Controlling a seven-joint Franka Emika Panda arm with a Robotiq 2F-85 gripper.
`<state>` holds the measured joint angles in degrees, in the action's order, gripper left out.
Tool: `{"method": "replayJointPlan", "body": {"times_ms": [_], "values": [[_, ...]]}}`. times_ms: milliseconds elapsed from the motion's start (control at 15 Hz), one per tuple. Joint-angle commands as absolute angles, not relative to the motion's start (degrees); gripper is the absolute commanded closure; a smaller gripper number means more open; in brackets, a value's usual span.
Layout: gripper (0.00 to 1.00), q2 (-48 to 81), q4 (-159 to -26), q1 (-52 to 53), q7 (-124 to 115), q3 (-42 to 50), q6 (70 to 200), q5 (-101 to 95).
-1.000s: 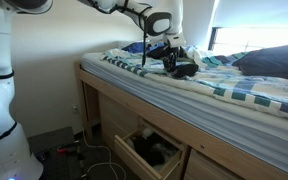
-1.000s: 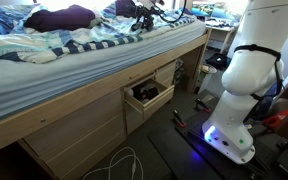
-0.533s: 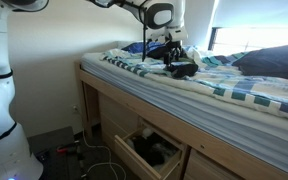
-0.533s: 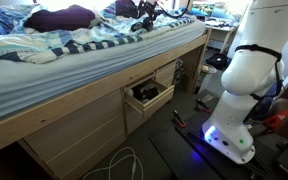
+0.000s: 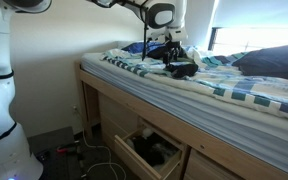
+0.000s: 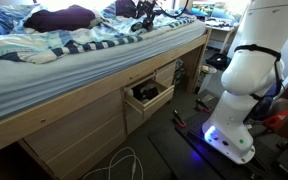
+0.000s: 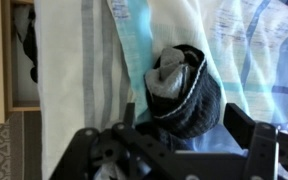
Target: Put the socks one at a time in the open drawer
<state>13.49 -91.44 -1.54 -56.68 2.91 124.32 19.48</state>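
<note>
On the bed (image 7: 74, 70), one sock pile (image 7: 189, 100).

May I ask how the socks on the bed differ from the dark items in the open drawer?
The socks on the bed lie up on the striped blanket; the dark items sit down in the open drawer. The bed socks show grey and black; the drawer items look mostly dark. Both look like dark fabric.
</note>
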Motion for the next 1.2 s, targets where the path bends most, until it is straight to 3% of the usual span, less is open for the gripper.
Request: {"method": "replayJointPlan", "body": {"times_ms": [0,67,200,800,1133], "values": [[0.05,15.6,-87.72,-1.34,-56.55,2.0,121.52,20.53],[0.29,16.54,-87.0,-1.31,-56.61,1.84,121.05,20.61],[0.3,18.22,-85.72,-1.36,-56.27,1.5,119.96,21.23],[0.97,17.07,-86.31,-0.84,-57.64,2.07,121.49,20.09],[0.99,9.6,-92.21,-0.16,-61.01,2.51,119.61,17.73]]}}
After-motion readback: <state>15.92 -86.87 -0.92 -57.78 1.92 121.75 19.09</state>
